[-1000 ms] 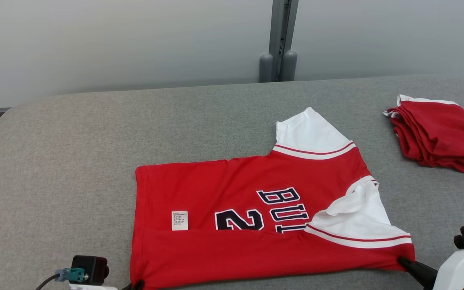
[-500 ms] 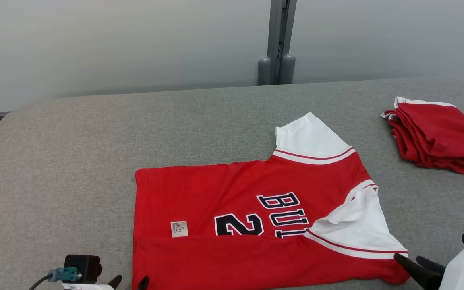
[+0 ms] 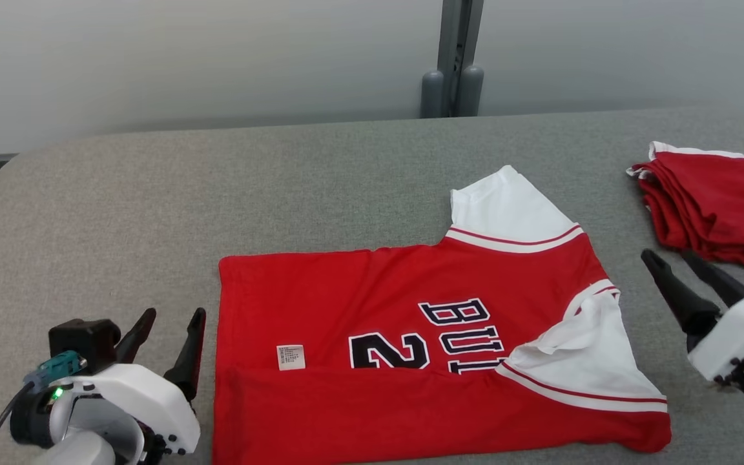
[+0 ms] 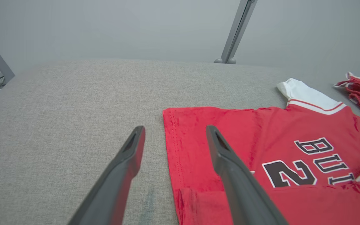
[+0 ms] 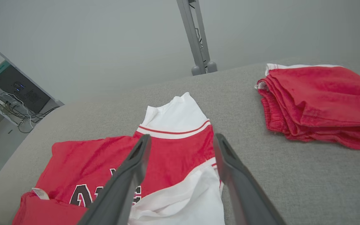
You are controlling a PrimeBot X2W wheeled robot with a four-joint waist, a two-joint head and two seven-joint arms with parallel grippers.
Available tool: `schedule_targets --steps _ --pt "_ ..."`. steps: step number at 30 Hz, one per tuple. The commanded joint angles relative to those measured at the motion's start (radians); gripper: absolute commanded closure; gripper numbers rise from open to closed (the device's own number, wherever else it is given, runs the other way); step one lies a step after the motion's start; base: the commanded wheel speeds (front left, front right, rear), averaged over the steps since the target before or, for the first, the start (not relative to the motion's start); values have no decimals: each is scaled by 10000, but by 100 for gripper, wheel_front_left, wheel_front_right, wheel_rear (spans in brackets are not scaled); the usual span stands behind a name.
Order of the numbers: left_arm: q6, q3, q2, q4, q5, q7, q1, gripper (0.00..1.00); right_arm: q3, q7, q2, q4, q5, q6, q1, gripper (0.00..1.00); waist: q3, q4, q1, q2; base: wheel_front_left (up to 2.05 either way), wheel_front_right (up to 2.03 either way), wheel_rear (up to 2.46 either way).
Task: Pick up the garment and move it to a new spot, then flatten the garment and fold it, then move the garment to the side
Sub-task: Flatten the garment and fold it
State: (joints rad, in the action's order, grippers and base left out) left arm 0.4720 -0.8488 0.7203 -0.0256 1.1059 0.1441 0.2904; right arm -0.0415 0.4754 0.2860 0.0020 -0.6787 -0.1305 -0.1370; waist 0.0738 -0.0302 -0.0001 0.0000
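Grey fabric tabletop (image 3: 152,194), pale wall (image 3: 217,58), grey post (image 3: 453,58), red jersey (image 3: 346,290), left hand (image 3: 174,314) wide, right hand (image 3: 668,254) wide

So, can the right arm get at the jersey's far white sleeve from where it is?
Probably yes. The right arm hangs beside the jersey, jaws open, with only table between it and the sleeve; the folded red pile lies off to the side.

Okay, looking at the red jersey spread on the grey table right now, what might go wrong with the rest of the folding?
The rumpled white sleeve lies over the red fabric jersey and part of its dark lettering, so another fold would likely trap that crease. The open right end effector hangs near the folded red garment pile and might nudge it when it moves.
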Motion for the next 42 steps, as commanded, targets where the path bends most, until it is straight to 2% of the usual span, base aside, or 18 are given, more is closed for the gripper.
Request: schedule_targets --steps 1,4,10,18,29,35,42 --pt "-147 -2 -141 193 -123 76 302 0 193 -290 72 271 136 -6 -422 0 318 50 1 0 0 0 0" --pt "-407 -192 -406 704 -347 -67 817 0 664 -898 78 954 238 -6 -1542 0 740 102 1 0 0 0 0" --pt "-761 -431 -904 1437 -839 -278 2022 0 1635 -1743 636 2550 424 -6 -3697 0 1756 413 1 0 0 0 0" --pt "-1220 -516 -1409 2138 -1175 -396 3271 0 2796 -2334 1044 4760 314 -6 -6314 0 2928 811 1 0 0 0 0" --pt "-1710 -885 -1880 2522 -1679 -762 4603 0 4464 -2031 1093 7426 -287 -6 -8813 0 4040 1291 1 0 0 0 0" --pt "-1790 -1141 -1988 2460 -1709 -1407 5001 0 5167 -1903 1128 8265 -686 -6 -9522 0 4203 1453 1 0 0 0 0" --pt "-1844 -1237 -2136 2468 -1639 -1692 5235 0 5782 -1554 1150 9005 -1148 -6 -9981 0 4390 1560 1 0 0 0 0"
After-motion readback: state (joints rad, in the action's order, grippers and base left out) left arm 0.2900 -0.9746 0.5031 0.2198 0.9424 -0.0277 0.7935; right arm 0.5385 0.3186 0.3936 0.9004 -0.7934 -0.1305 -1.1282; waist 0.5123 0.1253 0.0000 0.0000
